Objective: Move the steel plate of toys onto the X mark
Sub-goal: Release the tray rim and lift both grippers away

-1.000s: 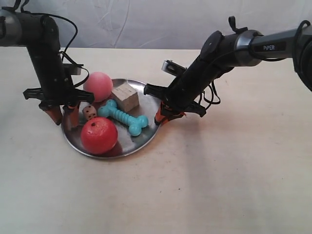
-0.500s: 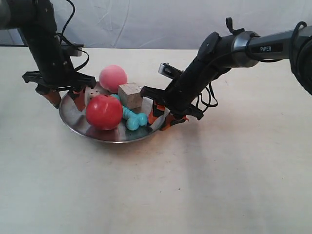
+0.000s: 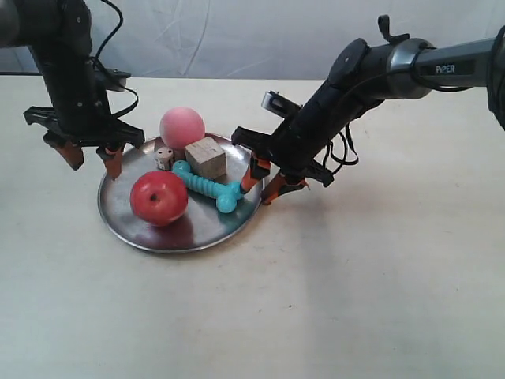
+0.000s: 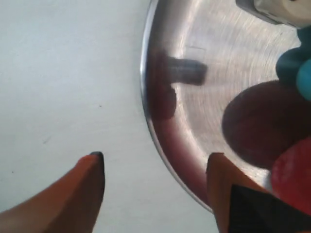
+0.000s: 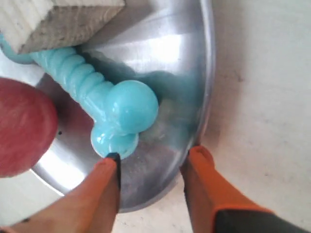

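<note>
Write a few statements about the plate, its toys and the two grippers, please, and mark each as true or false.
1. The apple lies in the steel plate. True.
2. The wooden cube lies outside the plate. False: it sits in the plate, next to the teal bone.
3. The right gripper straddles the plate's rim near one end of the teal bone. True.
4. The left gripper is shut on the die. False: it is open across the plate's rim, and the die lies free in the plate.
</note>
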Available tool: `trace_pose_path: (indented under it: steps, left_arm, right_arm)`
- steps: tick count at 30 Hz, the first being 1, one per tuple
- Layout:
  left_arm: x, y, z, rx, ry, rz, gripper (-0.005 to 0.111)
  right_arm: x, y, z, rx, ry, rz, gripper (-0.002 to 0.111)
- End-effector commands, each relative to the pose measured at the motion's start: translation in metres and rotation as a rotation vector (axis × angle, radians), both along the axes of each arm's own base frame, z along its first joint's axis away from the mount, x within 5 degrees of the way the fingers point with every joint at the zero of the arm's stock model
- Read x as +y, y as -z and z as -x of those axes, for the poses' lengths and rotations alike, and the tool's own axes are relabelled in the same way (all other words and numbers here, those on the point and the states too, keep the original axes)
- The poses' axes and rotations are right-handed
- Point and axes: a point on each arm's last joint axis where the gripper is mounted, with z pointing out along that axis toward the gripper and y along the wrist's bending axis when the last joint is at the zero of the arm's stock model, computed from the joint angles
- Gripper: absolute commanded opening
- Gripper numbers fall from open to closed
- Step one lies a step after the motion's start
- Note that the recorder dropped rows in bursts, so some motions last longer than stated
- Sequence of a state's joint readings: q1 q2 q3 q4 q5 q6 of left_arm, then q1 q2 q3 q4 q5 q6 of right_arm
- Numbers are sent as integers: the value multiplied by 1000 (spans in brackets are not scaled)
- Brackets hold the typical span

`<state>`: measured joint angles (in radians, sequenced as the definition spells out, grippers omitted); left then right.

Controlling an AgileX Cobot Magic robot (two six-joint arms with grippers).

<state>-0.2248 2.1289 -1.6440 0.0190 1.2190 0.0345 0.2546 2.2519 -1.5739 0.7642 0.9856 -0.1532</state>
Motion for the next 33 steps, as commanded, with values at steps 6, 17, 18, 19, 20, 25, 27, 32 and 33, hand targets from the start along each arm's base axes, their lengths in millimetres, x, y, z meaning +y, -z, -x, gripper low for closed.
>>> trace_pose_path:
  steps: [6,17,18,19,20,25,27,32,33]
  left_arm:
    - [15,-78,8,-278,-27,-100,53]
    - [28,-218,125,-798,-88,205,0]
    - [30,-219,138,-847,-90,236,0]
    - [32,-219,151,-898,-93,265,0]
    - [34,-217,161,-937,-94,287,0]
    - [47,-190,213,-1131,-69,311,0]
    - [52,-172,224,-1135,-42,273,0]
    - [58,-147,246,-1009,-44,226,0]
    - [59,-144,248,-984,-46,219,0]
  right_arm:
    - [-45,-76,-4,-259,-32,161,41]
    - [-89,-221,91,-801,-8,367,0]
    - [-93,-224,106,-836,0,372,0]
    - [-96,-228,121,-872,14,373,0]
    - [-99,-226,136,-897,29,373,0]
    - [-114,-203,203,-1016,106,379,0]
    - [-120,-186,226,-1051,132,384,0]
    - [-124,-160,263,-1023,165,342,0]
    - [-125,-157,269,-1009,160,336,0]
